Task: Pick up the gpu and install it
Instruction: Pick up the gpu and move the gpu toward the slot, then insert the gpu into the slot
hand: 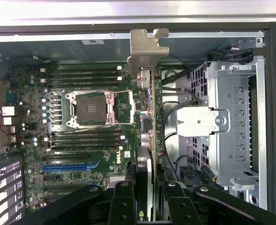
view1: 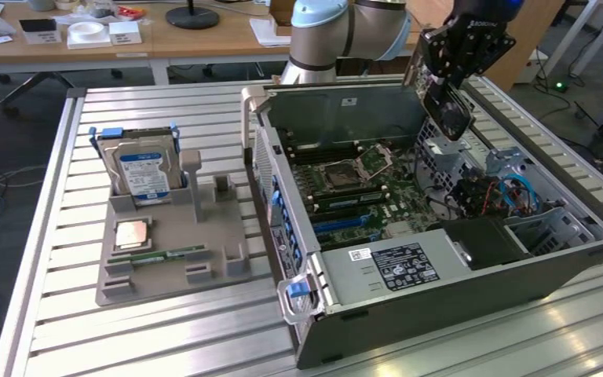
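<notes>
Dark and flat, the gpu [view1: 451, 116] hangs upright from the gripper [view1: 440, 88] in the exterior view. It is above the far side of the open case [view1: 438, 271], towards the exterior view's right and clear of the motherboard [view1: 354, 184]. A tray [view1: 166, 263] on the exterior view's left holds a hard drive [view1: 142, 169]. We judge the pick done and the install in hand.

In the wrist view the jaws are closed on the gpu [hand: 145, 89], with fingers [hand: 123, 204] on either side. We see the card edge-on, its silvery bracket [hand: 146, 44] towards the case wall. It hovers beside the socket [hand: 92, 108], not over the blue slot [hand: 65, 166]. Seating it, we judge, calls for the card's edge lined up with a slot, and the bracket with the rear opening.
</notes>
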`<state>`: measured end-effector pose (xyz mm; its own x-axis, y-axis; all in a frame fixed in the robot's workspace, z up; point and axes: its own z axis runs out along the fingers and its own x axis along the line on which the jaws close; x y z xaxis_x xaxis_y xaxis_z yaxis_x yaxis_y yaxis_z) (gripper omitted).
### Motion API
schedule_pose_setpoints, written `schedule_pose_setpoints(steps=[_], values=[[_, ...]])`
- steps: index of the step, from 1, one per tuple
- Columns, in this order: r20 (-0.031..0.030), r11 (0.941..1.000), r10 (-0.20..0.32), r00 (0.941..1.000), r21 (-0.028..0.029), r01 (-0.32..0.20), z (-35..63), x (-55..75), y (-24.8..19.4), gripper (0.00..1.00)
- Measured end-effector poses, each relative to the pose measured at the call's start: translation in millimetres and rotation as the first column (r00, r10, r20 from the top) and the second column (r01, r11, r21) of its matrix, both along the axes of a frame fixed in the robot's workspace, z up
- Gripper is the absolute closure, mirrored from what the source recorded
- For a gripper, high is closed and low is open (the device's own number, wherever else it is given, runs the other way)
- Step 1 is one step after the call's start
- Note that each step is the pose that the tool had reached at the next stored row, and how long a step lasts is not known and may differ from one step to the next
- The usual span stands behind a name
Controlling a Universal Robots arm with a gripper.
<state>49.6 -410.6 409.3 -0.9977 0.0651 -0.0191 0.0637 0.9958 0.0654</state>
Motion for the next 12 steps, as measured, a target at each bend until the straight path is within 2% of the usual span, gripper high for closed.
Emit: schedule_pose_setpoints(steps=[12], values=[[0.0000,1.0000,0.000,1.0000,-0.0002,0.000,0.1,2.5,0.0,0.74]])
